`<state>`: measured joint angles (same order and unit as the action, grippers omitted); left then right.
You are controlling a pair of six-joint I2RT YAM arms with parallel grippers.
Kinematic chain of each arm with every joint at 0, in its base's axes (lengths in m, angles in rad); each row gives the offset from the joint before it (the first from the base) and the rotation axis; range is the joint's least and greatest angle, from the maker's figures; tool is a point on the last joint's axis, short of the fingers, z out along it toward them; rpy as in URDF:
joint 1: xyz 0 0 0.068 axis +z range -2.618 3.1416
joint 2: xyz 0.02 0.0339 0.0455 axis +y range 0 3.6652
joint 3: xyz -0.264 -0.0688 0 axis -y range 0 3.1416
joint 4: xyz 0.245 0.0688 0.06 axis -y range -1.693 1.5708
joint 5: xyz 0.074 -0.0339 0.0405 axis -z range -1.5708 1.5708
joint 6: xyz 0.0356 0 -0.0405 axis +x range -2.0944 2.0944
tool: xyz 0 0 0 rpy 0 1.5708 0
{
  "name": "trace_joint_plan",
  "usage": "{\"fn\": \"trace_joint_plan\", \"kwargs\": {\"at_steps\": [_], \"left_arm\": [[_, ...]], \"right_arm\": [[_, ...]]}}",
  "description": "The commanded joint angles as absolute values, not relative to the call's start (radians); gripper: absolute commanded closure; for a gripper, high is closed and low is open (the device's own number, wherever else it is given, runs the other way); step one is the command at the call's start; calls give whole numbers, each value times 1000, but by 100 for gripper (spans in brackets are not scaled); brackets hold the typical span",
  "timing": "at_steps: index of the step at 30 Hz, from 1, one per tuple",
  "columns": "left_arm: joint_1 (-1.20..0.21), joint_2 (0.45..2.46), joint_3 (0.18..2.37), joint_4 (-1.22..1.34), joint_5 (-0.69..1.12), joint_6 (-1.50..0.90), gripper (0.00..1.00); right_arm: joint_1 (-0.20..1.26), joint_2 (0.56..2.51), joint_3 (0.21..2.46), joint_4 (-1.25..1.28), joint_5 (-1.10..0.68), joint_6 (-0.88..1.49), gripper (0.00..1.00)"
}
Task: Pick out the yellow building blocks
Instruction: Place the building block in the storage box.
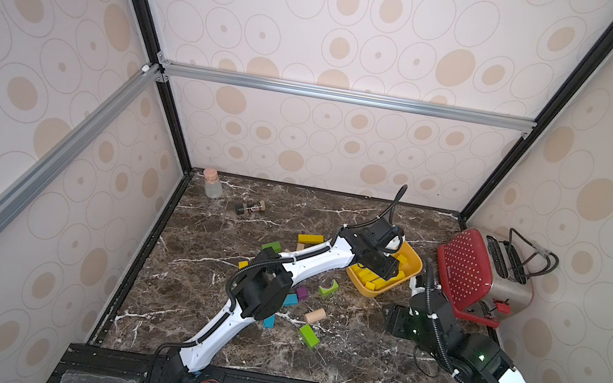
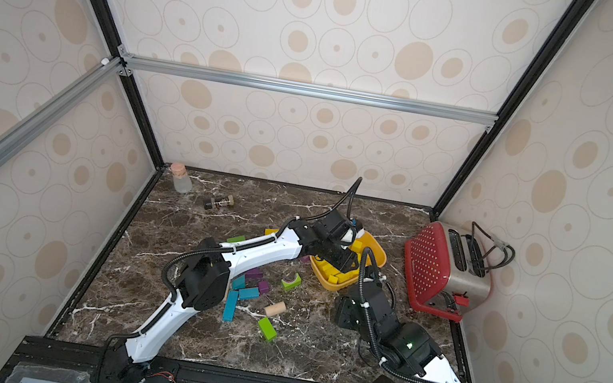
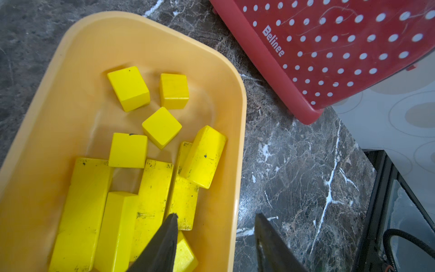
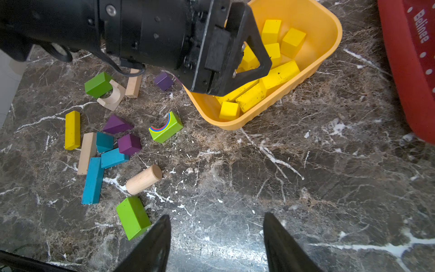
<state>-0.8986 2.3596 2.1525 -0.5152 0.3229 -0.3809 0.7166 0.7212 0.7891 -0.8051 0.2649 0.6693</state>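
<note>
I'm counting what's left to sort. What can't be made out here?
- Yellow blocks in the bowl: left wrist view, the left gripper and the picture's edge cut off the nearest; right wrist view, the gripper covers others.
- Loose yellow bar: in a top view, the left arm covers most.
- Dark thing beside the bottle: both top views, too small to identify.

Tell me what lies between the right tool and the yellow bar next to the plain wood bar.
In the right wrist view, the wooden cylinder and teal blocks lie between the right tool and the yellow bar.
</note>
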Motion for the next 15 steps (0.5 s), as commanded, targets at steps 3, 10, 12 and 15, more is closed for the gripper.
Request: {"fn": "trace_joint_plan", "kwargs": {"at_steps": [3,10,12,15], "left_arm": [[-894,2260,2108,-537,274,-323,48],[-848,2155,2002,-535,230,-319,48],[-829,2114,1956,-525,211,-316,48],[-794,2049,1891,-516,181,-312,48]], "right_arm": [[712,770,799,-743,229,662,37],[711,886,849,-650,192,604,37],[712,926,869,-625,178,585,38],[712,992,900,-592,149,559,38]]}}
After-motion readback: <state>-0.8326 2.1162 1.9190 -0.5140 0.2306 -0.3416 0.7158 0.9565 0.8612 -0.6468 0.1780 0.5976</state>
